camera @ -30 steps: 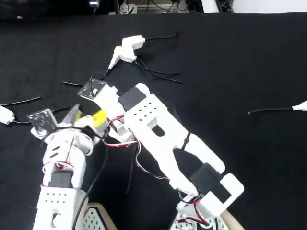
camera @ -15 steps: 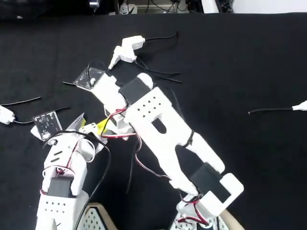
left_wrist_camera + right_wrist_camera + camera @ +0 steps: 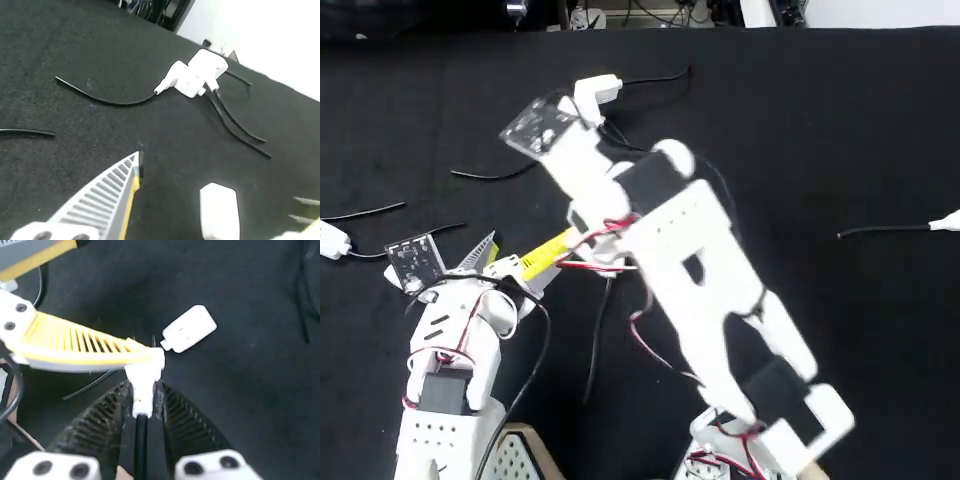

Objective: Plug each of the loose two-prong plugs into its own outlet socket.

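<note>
The right tool [image 3: 142, 390] is clamped on 1 white two-prong plug [image 3: 144, 371], held near the loose outlet socket [image 3: 190, 327] lying on the table [image 3: 260, 400]. The left tool [image 3: 530, 245] gapes apart beside them, probably to steady the socket.

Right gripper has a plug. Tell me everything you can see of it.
The plug is a small white body, plastic-looking, clamped between the right gripper's black ribbed fingers. A black cord runs back from it between them. Its front end points toward a white socket block lying flat on the black cloth, apart from it, and seems to touch the tip of the left gripper's yellow finger. Its prongs cannot be made out.
</note>
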Tool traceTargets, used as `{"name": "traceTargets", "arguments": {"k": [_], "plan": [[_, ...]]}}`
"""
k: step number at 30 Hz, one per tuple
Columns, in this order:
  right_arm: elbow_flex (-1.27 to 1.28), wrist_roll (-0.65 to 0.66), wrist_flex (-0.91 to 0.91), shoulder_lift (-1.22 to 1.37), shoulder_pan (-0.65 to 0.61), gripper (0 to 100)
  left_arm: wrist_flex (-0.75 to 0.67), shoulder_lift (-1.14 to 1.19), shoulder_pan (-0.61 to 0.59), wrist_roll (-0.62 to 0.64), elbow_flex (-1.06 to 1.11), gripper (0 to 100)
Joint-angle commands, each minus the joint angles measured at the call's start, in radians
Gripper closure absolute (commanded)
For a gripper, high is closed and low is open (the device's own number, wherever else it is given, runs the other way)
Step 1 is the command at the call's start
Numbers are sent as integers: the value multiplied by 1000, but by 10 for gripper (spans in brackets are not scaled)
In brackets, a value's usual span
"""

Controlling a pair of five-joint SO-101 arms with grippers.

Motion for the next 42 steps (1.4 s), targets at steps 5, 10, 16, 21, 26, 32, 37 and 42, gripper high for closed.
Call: {"name": "traceTargets", "arguments": {"k": [5, 10, 16, 21, 26, 32, 37, 42], "plan": [[-24, -9, 11, -105, 23, 987, 8, -2, 7, -9, 18, 456], [73, -8, -48, -105, 23, 987, 8, -2, 5, -9, 18, 456], [137, -11, -87, -104, 25, 987, 6, -8, -84, -9, 18, 456], [128, -63, -83, -59, 28, 987, 6, -8, -239, -6, 18, 456], [81, -124, -92, 85, 83, 987, 52, -8, -389, -2, 18, 456], [-147, -261, -52, 309, 112, 987, 109, -9, -404, -2, 18, 456], [-375, -354, 25, 510, 115, 987, 112, -9, -403, -2, 18, 456], [-437, -390, 26, 639, 152, 987, 112, -9, -403, -2, 18, 456]]}}
